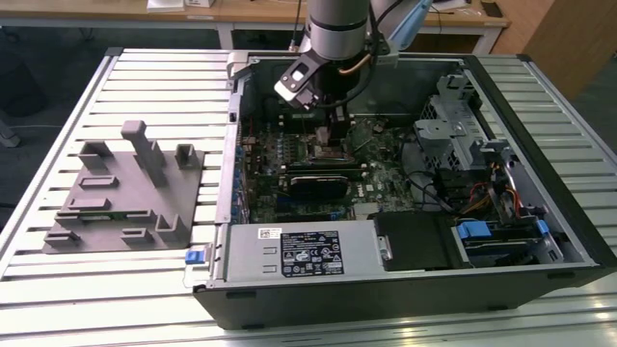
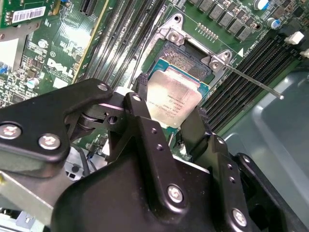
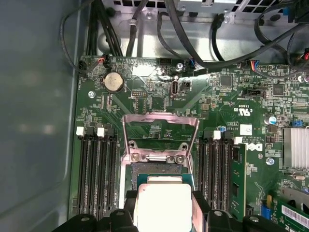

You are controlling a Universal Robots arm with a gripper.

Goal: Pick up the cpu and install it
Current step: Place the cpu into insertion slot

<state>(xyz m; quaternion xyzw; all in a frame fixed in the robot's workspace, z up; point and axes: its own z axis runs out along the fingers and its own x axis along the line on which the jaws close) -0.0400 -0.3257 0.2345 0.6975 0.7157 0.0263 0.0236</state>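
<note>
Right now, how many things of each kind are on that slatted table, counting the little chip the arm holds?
Computer case, open: 1
Grey plastic block: 1
cpu, held in the gripper: 1
Total: 3

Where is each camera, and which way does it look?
Exterior view: off the arm, up high, looking down into the open computer case; the arm shows.
First wrist view: on the wrist, facing the motherboard; fingers grip the cpu.
Second wrist view: on the wrist, angled across the socket; black fingers show.
Both wrist views share the cpu between the fingers.
</note>
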